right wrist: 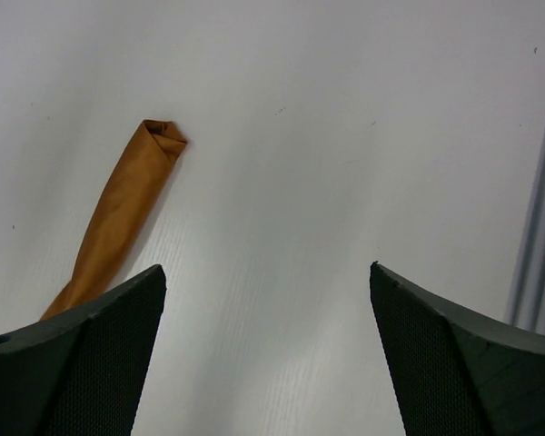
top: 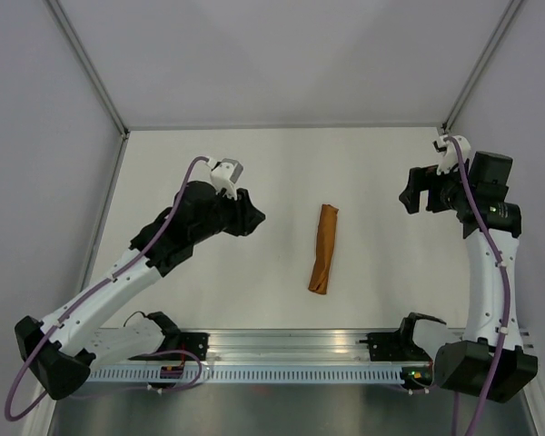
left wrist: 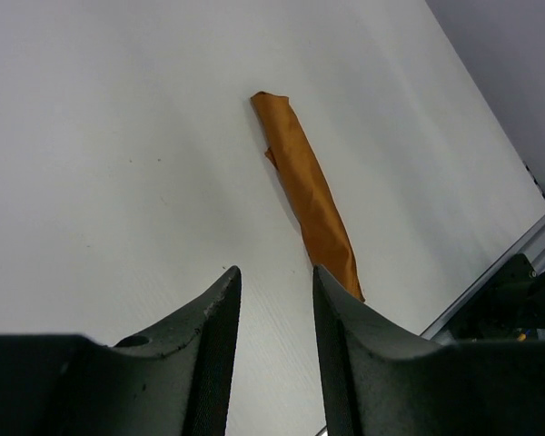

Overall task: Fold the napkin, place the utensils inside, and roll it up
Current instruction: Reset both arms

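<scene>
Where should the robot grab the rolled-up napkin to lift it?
Around the middle of the napkin, coming straight down from above and squeezing across its thin width. It lies flat on the table as a long, narrow roll, so a middle hold would probably keep it balanced and help stop the roll from loosening.

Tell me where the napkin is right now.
In the top view the rolled napkin lies in the middle of the table, between the left gripper and the right gripper, touching neither.
</scene>
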You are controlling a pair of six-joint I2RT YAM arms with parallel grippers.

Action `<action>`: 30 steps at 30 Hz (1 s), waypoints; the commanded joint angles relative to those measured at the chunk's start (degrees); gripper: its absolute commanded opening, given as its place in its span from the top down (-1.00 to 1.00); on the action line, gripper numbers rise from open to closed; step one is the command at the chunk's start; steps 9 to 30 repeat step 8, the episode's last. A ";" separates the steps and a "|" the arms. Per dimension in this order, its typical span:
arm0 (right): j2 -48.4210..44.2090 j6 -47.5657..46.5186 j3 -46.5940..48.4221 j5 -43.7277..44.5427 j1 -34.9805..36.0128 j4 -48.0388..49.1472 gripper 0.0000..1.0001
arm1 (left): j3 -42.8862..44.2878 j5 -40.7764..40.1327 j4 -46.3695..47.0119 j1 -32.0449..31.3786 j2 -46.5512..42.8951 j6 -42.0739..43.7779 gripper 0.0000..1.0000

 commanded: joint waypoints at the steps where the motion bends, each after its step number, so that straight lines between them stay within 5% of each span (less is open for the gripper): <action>1: -3.19 5.79 -1.12 2.39 -0.31 5.81 -0.96 | -1.18 2.33 -3.35 0.46 -2.22 2.86 0.13; 30: -4.51 6.85 -1.20 2.66 -0.31 6.08 -0.96 | -1.71 3.38 -3.35 0.46 -3.72 2.33 0.12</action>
